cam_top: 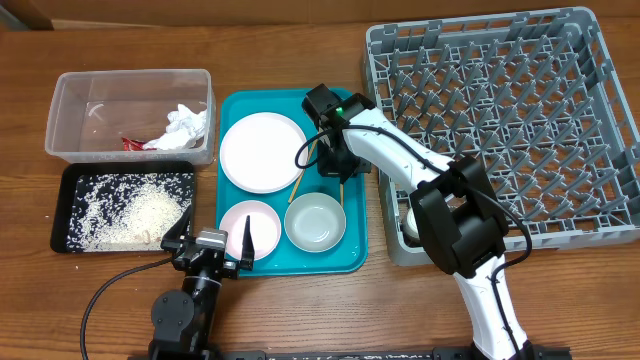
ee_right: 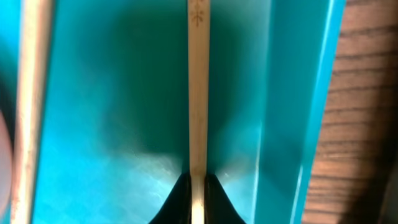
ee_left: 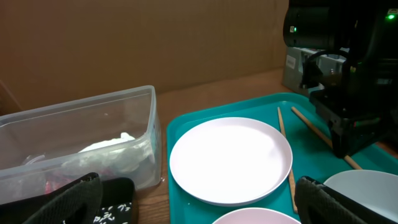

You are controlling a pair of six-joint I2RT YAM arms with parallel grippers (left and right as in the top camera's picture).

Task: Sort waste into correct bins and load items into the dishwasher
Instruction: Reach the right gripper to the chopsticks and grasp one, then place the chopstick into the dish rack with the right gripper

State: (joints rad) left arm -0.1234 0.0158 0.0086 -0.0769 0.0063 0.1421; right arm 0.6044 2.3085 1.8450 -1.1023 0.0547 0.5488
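Between right fingers (ee_right: 174, 208), pinched tight on it, one chopstick (ee_right: 198, 93) lies on tray (ee_right: 124, 93), long axis straight ahead; 2nd chopstick (ee_right: 30, 93) just left. Left fingers (ee_left: 68, 202) spread wide, empty, farther off.

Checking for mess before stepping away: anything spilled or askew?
No spill visible. Only the chopsticks lie splayed on the teal tray: one beside the large white plate, the other pinched by the right gripper.
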